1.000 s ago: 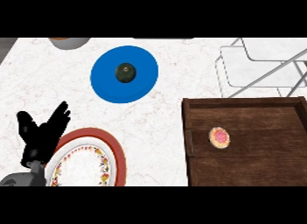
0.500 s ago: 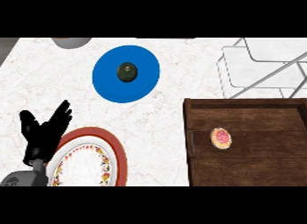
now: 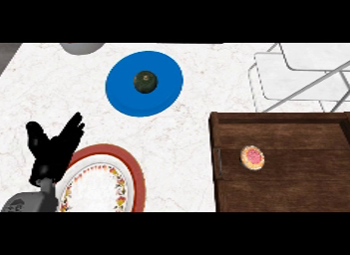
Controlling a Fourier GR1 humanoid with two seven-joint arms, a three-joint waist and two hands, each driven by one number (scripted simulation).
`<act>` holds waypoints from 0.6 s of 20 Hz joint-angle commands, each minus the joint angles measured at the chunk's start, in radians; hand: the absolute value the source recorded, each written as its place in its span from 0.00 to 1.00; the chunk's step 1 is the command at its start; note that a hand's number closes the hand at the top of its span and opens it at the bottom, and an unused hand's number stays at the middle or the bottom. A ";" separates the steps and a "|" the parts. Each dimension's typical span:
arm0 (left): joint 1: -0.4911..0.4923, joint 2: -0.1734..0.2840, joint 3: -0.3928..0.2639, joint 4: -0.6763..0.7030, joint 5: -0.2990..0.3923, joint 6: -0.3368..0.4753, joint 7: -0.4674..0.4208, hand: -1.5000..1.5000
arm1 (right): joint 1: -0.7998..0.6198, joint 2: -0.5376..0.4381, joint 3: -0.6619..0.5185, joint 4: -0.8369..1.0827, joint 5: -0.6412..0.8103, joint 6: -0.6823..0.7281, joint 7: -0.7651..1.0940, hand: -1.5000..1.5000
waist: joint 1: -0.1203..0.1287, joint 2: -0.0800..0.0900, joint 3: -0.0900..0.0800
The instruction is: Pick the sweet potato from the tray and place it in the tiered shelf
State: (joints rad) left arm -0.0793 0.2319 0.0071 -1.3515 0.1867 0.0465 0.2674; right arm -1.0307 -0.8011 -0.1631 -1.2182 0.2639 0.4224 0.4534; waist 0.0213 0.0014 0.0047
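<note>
Marble counter (image 3: 199,134), left hand (image 3: 51,152) open, empty.

No text, label, brand, number or sign can be read anywhere in the head view. The only markings are ornament: the plate (image 3: 103,182) at the lower left of the frame carries a red rim and a ring of small coloured floral motifs, none forming letters. The blue plate (image 3: 144,83) in the upper middle is plain, and the dark round item (image 3: 145,81) on it shows no writing. The wooden tray (image 3: 288,194) at the lower right bears only wood grain, and the small round pink and orange piece (image 3: 253,157) lying in it has no legible mark.
</note>
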 commanded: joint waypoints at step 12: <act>-0.046 0.012 0.048 0.070 -0.005 -0.026 0.010 0.50 | -0.136 0.062 0.043 0.442 0.222 -0.202 -0.350 1.00 | -0.002 0.007 -0.005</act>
State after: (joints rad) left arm -0.0833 0.2356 0.0297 -1.3547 0.1842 0.0256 0.2803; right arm -1.1433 -0.7468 -0.1177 -0.8697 0.4477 0.2689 0.1977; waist 0.0260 0.0036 0.0042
